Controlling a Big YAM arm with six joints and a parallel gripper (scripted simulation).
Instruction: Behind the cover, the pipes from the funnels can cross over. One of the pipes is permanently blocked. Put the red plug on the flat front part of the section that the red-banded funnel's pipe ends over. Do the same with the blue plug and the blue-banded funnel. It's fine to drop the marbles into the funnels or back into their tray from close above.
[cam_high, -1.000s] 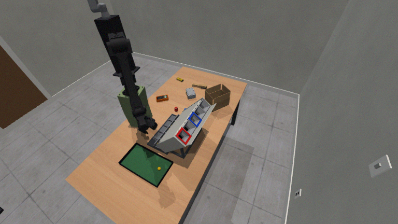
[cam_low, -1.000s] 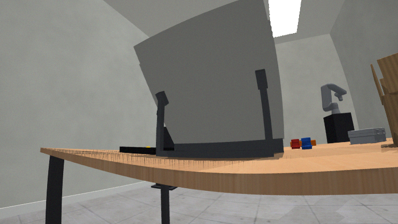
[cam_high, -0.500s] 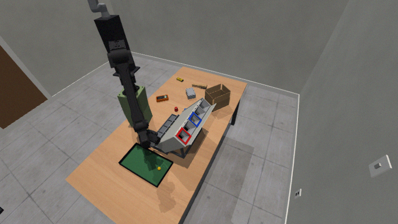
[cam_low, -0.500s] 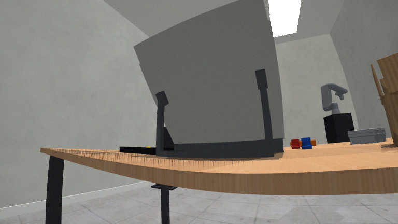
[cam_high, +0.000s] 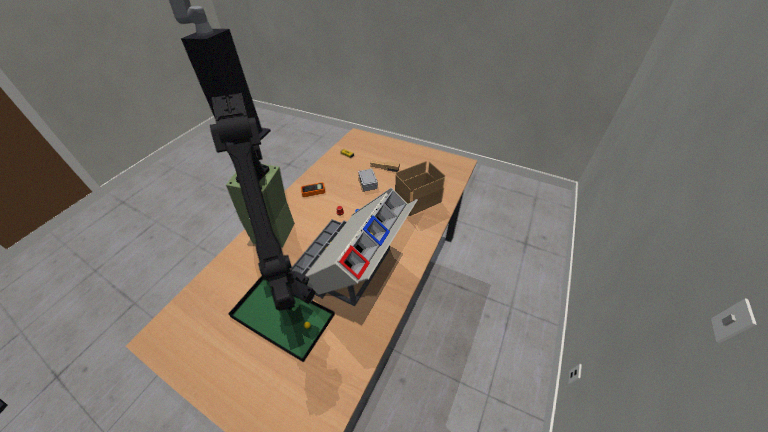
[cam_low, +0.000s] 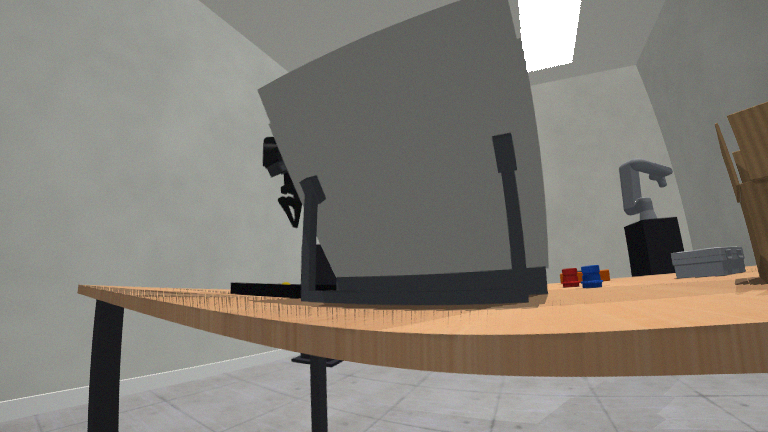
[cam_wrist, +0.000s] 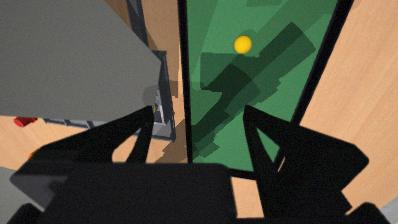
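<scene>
My gripper (cam_high: 286, 306) (cam_low: 291, 210) (cam_wrist: 198, 111) is open and empty. It hangs above the near end of the green marble tray (cam_high: 256, 318) (cam_wrist: 220, 30), next to the corner of the grey cover (cam_high: 335, 255) (cam_low: 408, 161) (cam_wrist: 65, 60). One yellow marble (cam_high: 307, 325) (cam_wrist: 243, 44) lies in the tray, ahead of the fingers. The red-banded funnel (cam_high: 353, 261) and the blue-banded funnel (cam_high: 375, 229) sit on top of the cover. The red plug (cam_high: 339, 209) (cam_low: 570, 277) (cam_wrist: 24, 121) and the blue plug (cam_low: 590, 276) stand on the table beyond the sections (cam_high: 319, 246).
A cardboard box (cam_high: 420, 185), a grey case (cam_high: 367, 180) (cam_low: 707, 261), an orange device (cam_high: 313, 188), a small yellow item (cam_high: 346, 153) and a stick (cam_high: 384, 166) lie at the far end. The arm's green pedestal (cam_high: 272, 201) stands at the table's left edge.
</scene>
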